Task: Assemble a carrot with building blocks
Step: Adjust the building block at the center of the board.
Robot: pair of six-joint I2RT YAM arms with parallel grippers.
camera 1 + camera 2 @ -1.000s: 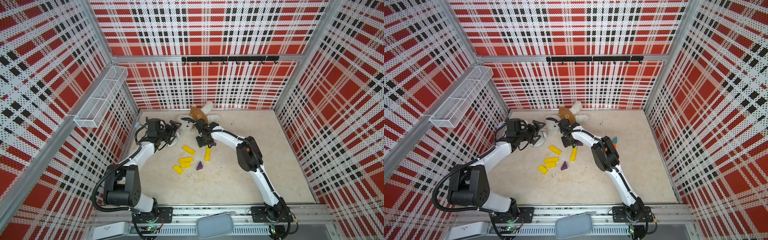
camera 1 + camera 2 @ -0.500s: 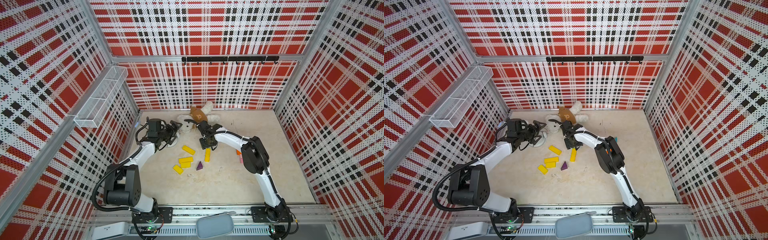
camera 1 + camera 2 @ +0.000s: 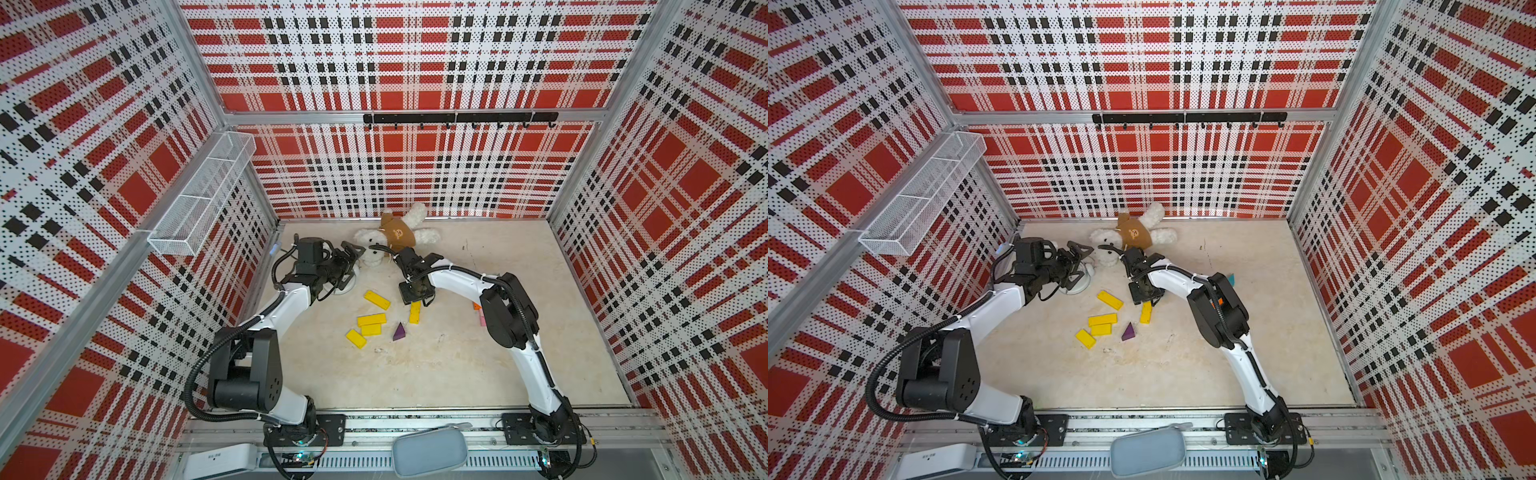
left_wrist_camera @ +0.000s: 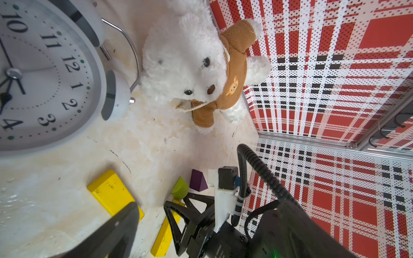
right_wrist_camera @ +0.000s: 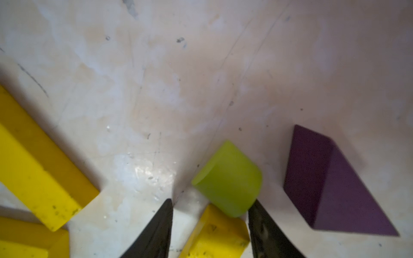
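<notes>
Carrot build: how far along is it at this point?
Barely started. Done: only two yellow blocks lie side by side, with no carrot shape yet. In hand: the right gripper, open, straddles another yellow block beside the lime cylinder. Left: the purple triangle and the other blocks lie unplaced; the left gripper hovers open near the clock.

table point(image 3: 457, 365): beige | on it: yellow blocks point(image 3: 371, 319), purple triangle point(image 3: 400, 332), clock point(image 4: 44, 78), plush bear point(image 3: 399, 235)
</notes>
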